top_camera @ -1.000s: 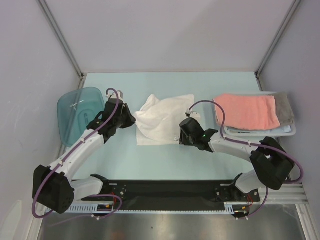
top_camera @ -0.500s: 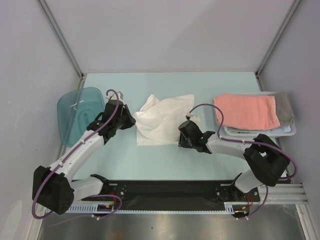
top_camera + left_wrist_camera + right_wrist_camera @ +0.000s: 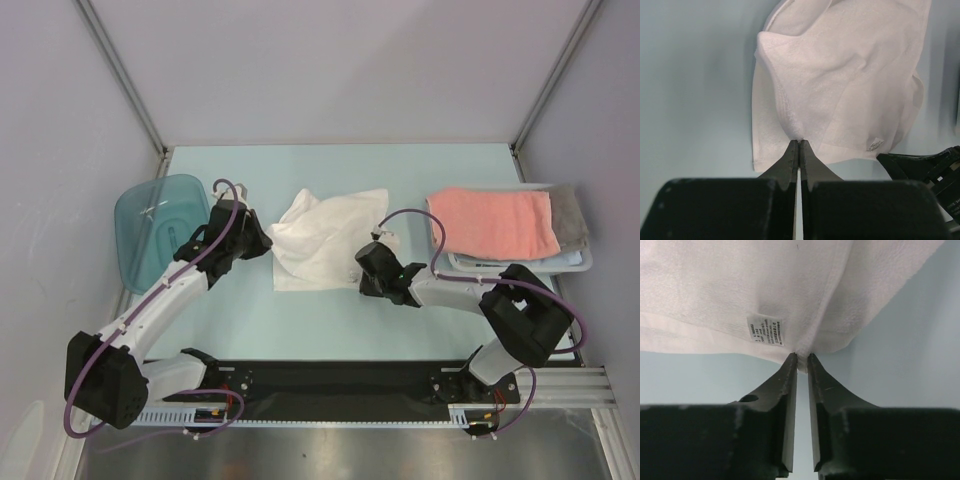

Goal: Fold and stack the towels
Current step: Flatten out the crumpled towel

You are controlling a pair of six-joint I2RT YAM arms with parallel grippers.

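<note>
Overhead, two wrist close-ups; shared towel [image 3: 325,240]

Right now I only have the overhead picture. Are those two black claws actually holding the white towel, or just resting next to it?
Observer: The left wrist camera shows the left gripper shut on a raised fold of the white towel.
Operator: And the other claw?
Observer: The right wrist camera shows the right gripper pinching the towel's hem, close beside a printed label that is too small to read.
</note>
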